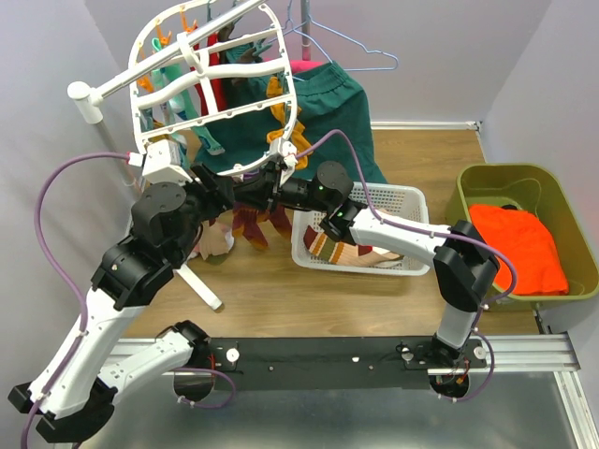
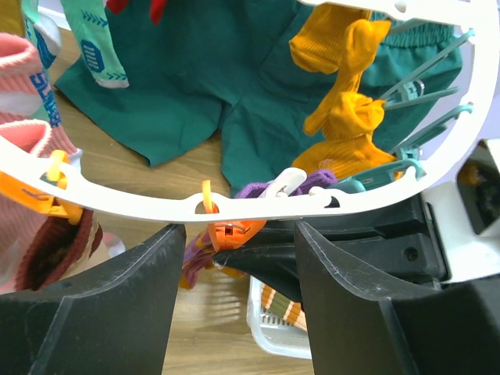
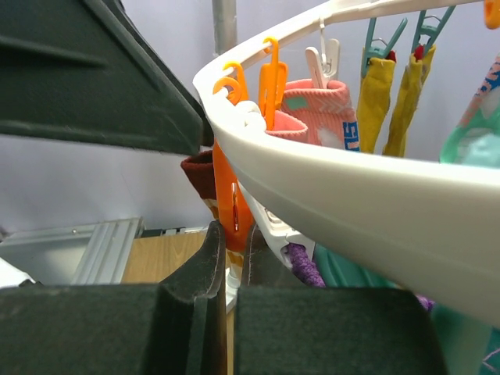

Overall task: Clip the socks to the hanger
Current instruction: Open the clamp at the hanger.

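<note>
The white hanger hangs tilted, with mustard socks clipped under it. Its near rim crosses just above the left gripper, whose jaws stand wide apart. Between them the right gripper has its jaws narrowed, pinching a dangling orange clip.

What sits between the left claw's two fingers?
An orange clip hanging from the hanger's white rim, pinched by the right claw; the left wrist view shows it.
</note>
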